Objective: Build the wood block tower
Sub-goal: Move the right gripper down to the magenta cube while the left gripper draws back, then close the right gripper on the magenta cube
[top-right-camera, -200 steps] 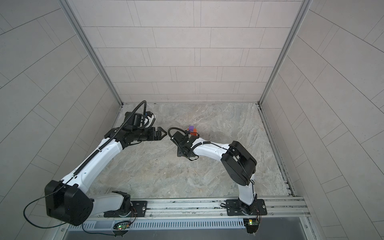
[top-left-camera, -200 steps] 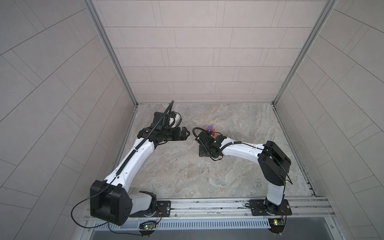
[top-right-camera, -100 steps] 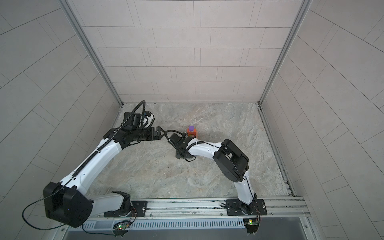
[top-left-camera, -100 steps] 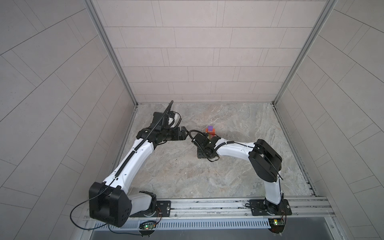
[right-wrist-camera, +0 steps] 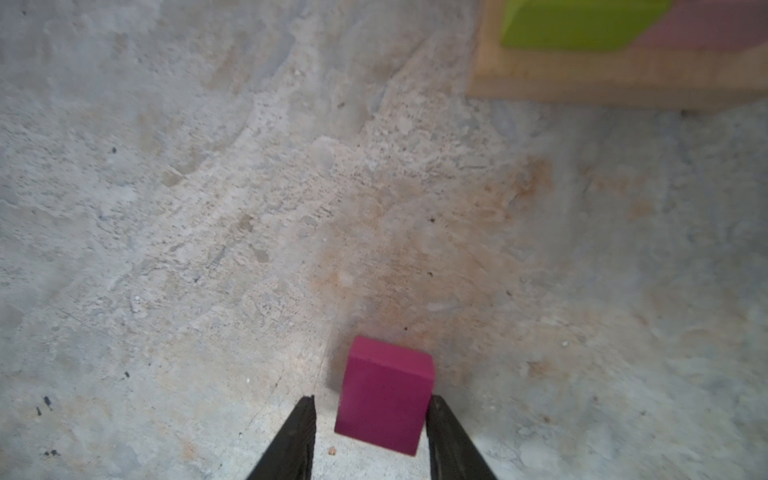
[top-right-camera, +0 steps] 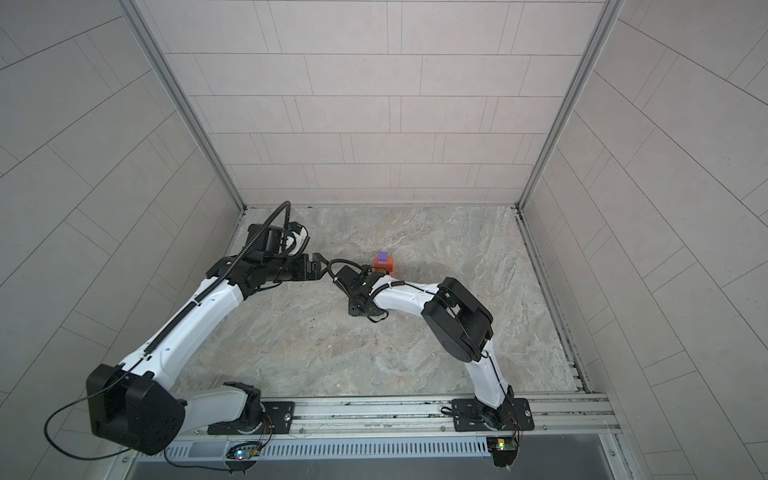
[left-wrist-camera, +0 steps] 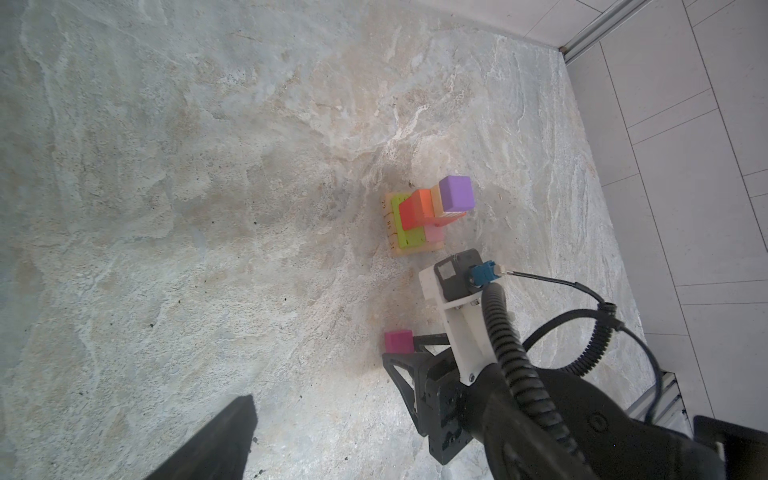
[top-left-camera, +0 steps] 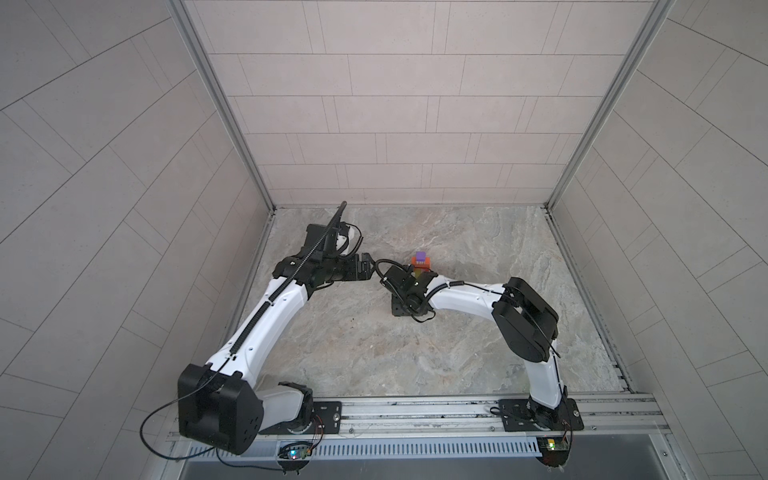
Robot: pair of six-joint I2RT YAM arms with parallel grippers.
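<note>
The tower (left-wrist-camera: 419, 220) stands on the stone floor: a tan base, green and pink blocks, orange and red above, a purple cube (left-wrist-camera: 457, 193) on top. It also shows in both top views (top-left-camera: 420, 264) (top-right-camera: 384, 264). A loose magenta cube (right-wrist-camera: 386, 395) lies on the floor near it. My right gripper (right-wrist-camera: 372, 399) points down around this cube; one finger (right-wrist-camera: 440, 419) touches it, and a gap shows at the other finger. My left gripper (top-left-camera: 365, 268) hovers beside the right wrist, open wide and empty.
The tower's tan base edge (right-wrist-camera: 602, 87) lies a short way beyond the magenta cube. The right arm's wrist camera mount and cable (left-wrist-camera: 465, 291) sit between the left gripper and the tower. Tiled walls enclose the floor (top-left-camera: 478, 353).
The right arm has moved slightly left toward the left gripper. The left arm has barely moved.
</note>
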